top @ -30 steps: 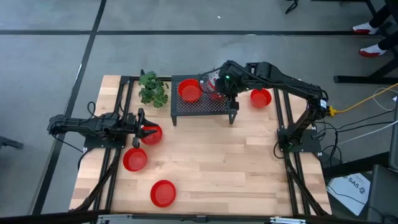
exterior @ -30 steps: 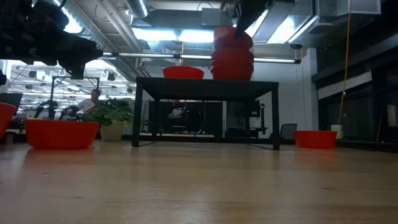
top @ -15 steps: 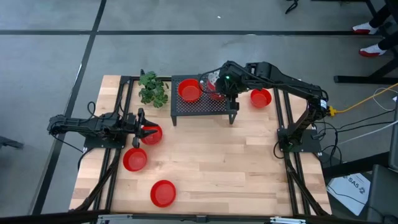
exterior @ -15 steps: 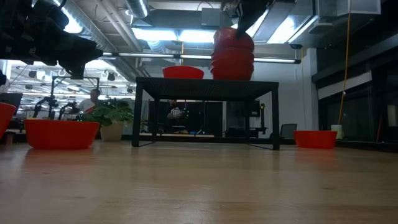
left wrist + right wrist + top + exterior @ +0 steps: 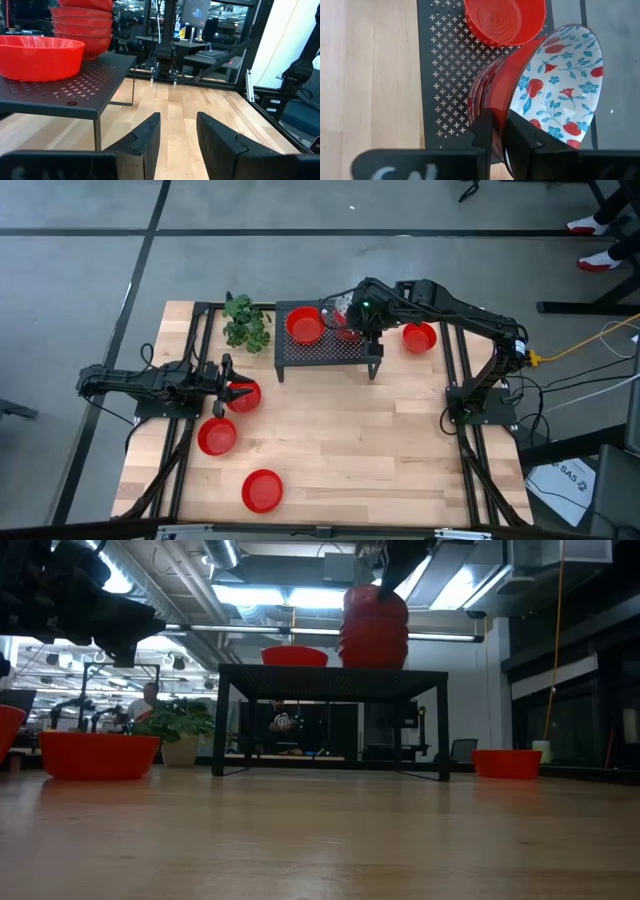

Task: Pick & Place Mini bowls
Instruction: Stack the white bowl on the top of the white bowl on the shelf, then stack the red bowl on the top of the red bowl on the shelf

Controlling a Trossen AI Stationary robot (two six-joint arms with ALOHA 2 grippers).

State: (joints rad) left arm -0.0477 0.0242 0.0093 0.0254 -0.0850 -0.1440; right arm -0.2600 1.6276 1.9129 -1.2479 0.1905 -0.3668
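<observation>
A black perforated rack (image 5: 325,352) stands at the far middle of the table. On it sit one red mini bowl (image 5: 305,326) and a stack of mini bowls (image 5: 373,635). The stack's top bowl (image 5: 555,85) is red outside and white with red and blue flowers inside. My right gripper (image 5: 498,117) is shut on it over the rack (image 5: 352,315). More red bowls rest on the table at the left (image 5: 246,396), (image 5: 216,437), near the front (image 5: 262,490), and right of the rack (image 5: 420,337). My left gripper (image 5: 226,385) is open beside the left bowl, empty in its wrist view (image 5: 177,130). My right gripper pinches the top bowl's wall at its rim (image 5: 501,107), with one finger (image 5: 520,137) inside the floral hollow and the other (image 5: 482,130) on the red outside. The fingers come from above. The bowl is tilted and leans on the stack (image 5: 477,95) below it.
A green leafy plant (image 5: 245,322) stands left of the rack at the far edge. Bare wooden tabletop (image 5: 350,440) spreads across the middle and right. Black frame rails (image 5: 185,450) run along both sides of the table. The room beyond shows in the low view.
</observation>
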